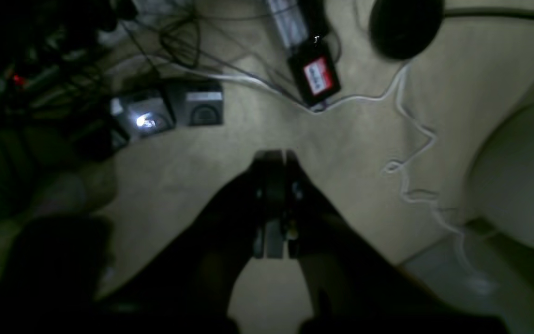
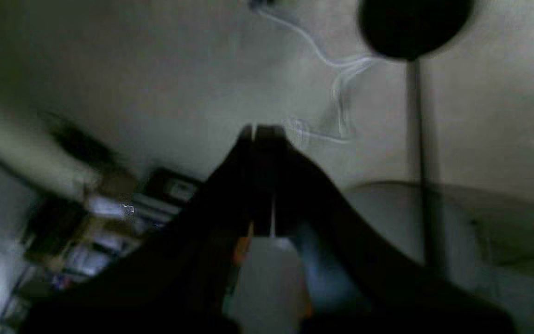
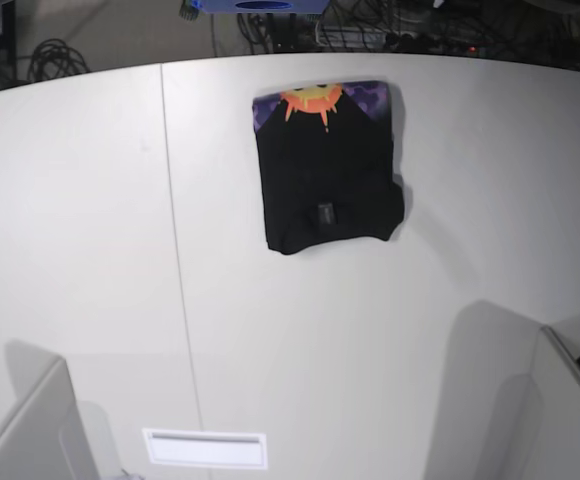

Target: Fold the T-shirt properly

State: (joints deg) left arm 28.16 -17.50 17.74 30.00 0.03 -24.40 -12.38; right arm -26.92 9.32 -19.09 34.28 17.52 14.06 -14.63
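Note:
The T-shirt (image 3: 325, 185) lies folded into a compact black rectangle at the far middle of the white table (image 3: 420, 340). A strip of purple print with the orange-yellow sun shows along its far edge, and a small tag sits on the top black layer. Neither gripper is near it. In the left wrist view my left gripper (image 1: 280, 155) is shut with nothing between its dark fingers, facing the floor. In the right wrist view my right gripper (image 2: 254, 130) is likewise shut and empty. The base view shows only grey arm parts at its lower corners.
Grey arm links stand at the lower left (image 3: 25, 425) and lower right (image 3: 570, 400) of the base view. A seam (image 3: 175, 250) runs down the table, and a white label (image 3: 205, 448) lies near its front edge. Cables, grey boxes (image 1: 197, 104) and a red-labelled black box (image 1: 315, 76) lie on the floor.

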